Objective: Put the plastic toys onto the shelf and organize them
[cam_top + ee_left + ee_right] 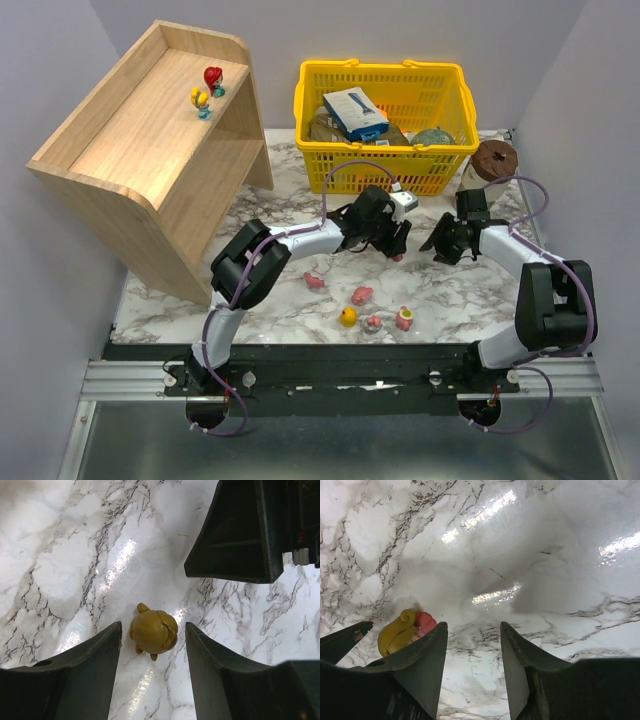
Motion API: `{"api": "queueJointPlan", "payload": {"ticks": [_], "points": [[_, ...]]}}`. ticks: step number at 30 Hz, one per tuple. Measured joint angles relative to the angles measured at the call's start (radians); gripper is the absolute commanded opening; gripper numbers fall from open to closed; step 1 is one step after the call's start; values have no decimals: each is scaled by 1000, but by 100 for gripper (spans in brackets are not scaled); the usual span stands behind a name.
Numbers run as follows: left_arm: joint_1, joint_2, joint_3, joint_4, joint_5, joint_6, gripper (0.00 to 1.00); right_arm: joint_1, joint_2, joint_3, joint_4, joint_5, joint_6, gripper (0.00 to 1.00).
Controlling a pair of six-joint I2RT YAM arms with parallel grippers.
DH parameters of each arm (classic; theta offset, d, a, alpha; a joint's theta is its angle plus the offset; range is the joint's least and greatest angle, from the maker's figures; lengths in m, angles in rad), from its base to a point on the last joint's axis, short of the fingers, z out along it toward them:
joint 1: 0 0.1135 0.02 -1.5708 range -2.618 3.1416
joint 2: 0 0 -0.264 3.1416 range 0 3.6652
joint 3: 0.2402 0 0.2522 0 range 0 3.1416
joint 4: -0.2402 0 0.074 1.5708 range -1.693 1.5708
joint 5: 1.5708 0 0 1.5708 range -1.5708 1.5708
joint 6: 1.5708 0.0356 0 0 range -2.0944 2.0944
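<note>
The shelf [150,170], pale wood with raised sides and rounded corners, stands far left on the glossy marbled table [280,215]. On its upper tier are two toys, one red [212,77] and one yellow [201,100], close together near the back.

The basket [385,165], yellow lattice plastic with two handles, sits at the far middle. It holds a blue-and-white box [355,112], brown packets and a rounded greenish item. A brown ridged lump [493,160] rests just beside its right end.

Both arms reach to mid-table just in front of the basket. The left gripper [395,245] straddles an olive toy [153,632], round with small stubs; its fingers [85,675] stand narrowly apart, a sliver of table showing on each side. The right gripper [472,627] crowds close opposite, fingers spread with bare marble between them. A yellow-and-pink toy [405,630] lies just outside one finger [420,665].

Five more small toys, pink and yellow, lie scattered nearer the bases [362,295].
</note>
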Motion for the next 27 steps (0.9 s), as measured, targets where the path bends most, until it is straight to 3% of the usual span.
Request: {"api": "queueJointPlan", "payload": {"ticks": [4,8,11,12,14,15,21,27], "points": [[0,13,0,0,0,0,59,-2,0,0,-2,0,-2,57],[0,23,0,0,0,0,50,-6,0,0,-7,0,-3,57],[-2,27,0,1,0,-2,36,-6,-1,0,-8,0,-3,57],[-3,27,0,4,0,-1,22,-6,-2,0,-8,0,-3,57],[-3,28,0,7,0,-2,11,-6,-3,0,-8,0,-3,57],[-4,28,2,8,-1,-5,0,-6,-4,0,-8,0,-3,57],[-5,26,9,-11,-20,1,0,-6,-17,0,-8,0,-3,57],[-4,-62,35,-182,-56,38,0,-6,-34,0,-11,-7,-8,57]]}}
